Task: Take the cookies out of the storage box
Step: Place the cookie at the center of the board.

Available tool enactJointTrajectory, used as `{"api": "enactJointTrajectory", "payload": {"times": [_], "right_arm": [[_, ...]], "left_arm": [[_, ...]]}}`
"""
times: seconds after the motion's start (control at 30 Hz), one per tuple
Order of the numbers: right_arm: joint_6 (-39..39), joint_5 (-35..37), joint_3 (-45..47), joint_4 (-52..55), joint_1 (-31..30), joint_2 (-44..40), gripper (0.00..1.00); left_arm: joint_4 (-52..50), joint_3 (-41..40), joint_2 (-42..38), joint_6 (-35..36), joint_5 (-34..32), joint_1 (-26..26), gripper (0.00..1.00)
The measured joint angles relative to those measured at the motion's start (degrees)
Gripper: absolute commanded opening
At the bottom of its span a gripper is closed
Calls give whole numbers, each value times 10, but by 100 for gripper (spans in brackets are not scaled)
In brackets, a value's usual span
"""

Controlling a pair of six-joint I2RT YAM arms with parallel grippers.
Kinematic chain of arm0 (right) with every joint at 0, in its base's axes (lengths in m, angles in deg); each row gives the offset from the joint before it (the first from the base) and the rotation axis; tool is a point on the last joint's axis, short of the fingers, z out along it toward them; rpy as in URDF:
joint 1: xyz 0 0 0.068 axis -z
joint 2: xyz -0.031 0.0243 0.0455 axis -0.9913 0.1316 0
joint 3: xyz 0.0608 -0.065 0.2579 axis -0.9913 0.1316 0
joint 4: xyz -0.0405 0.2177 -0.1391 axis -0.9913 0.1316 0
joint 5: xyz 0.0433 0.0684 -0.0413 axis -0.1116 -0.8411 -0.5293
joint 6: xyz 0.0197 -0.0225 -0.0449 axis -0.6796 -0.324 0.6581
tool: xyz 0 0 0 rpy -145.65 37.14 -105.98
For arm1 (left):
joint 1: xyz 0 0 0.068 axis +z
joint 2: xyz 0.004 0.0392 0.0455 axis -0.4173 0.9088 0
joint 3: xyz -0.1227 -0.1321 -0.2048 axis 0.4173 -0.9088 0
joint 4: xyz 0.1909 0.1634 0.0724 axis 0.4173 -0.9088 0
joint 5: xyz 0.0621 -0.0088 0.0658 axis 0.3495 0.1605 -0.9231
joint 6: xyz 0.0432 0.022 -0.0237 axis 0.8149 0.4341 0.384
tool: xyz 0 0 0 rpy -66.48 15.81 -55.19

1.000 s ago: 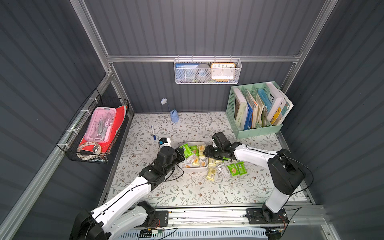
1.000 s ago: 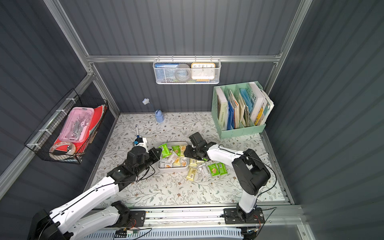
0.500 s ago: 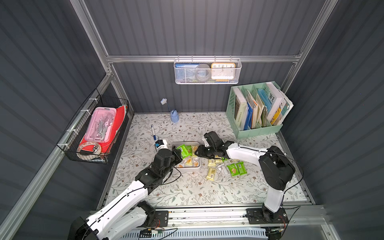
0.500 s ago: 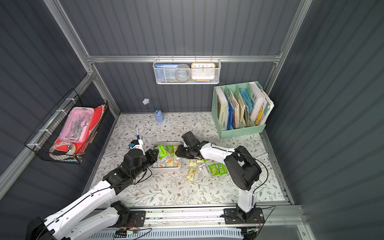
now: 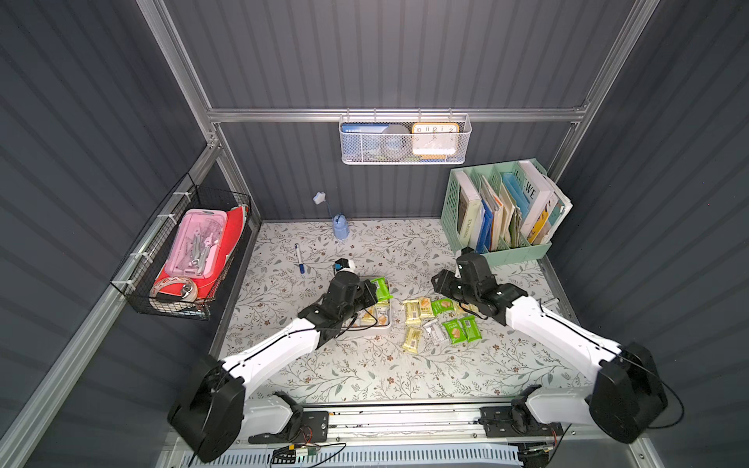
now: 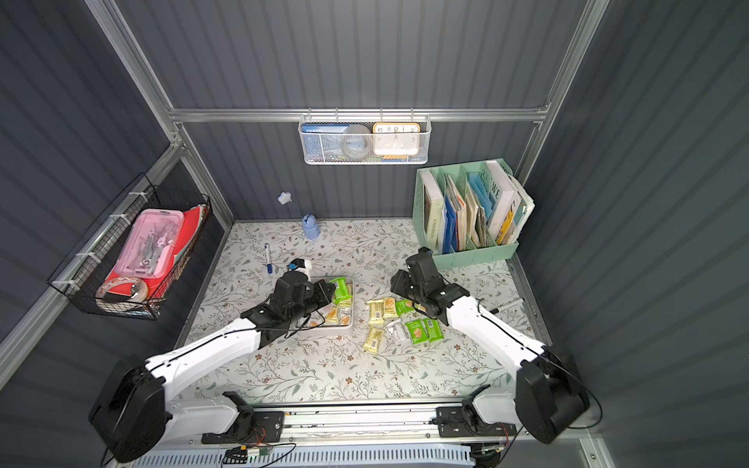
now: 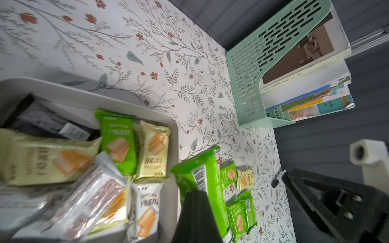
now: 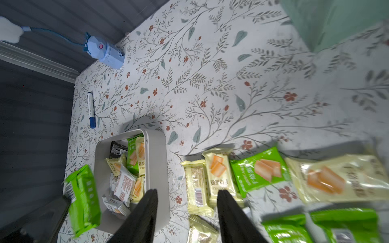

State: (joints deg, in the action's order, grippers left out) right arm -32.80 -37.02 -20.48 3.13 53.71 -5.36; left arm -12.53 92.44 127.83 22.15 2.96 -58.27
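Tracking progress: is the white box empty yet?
Not empty. Several packets lie inside the box; more lie on the table beside it.

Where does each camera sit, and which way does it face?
Both top views: high at front, looking down on the table; left arm, right arm whole.
Left wrist: over the storage box, facing the file holder; left fingers pinch a green packet.
Right wrist: above removed cookies, facing the storage box; open right fingers.
Shared: storage box.

"workspace" on book spine (image 7: 294, 79), "drycake" on white cookie packet (image 7: 146, 207)
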Motion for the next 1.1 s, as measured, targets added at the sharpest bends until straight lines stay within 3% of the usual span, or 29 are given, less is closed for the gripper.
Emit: {"api": "enactJointTrajectory", "payload": {"times": [0.2,0.43,0.8,0.9,1.0,1.1], "right_arm": [[-11,47,70,38,-2,-138,50],[-12,71,86,78,-2,-199,50],[-12,71,95,99,-2,-217,50],[-11,71,95,99,-2,-216,50],[-11,69,95,99,-2,-215,50],[-11,69,95,99,-2,-212,50]], "left_arm": [[30,110,159,24,23,-23,0],[18,232,314,55,40,-29,0],[-37,320,405,101,49,-29,0],[-53,332,411,115,49,-29,31],[-62,336,417,125,48,-29,43],[-70,338,418,126,46,-29,46]]}}
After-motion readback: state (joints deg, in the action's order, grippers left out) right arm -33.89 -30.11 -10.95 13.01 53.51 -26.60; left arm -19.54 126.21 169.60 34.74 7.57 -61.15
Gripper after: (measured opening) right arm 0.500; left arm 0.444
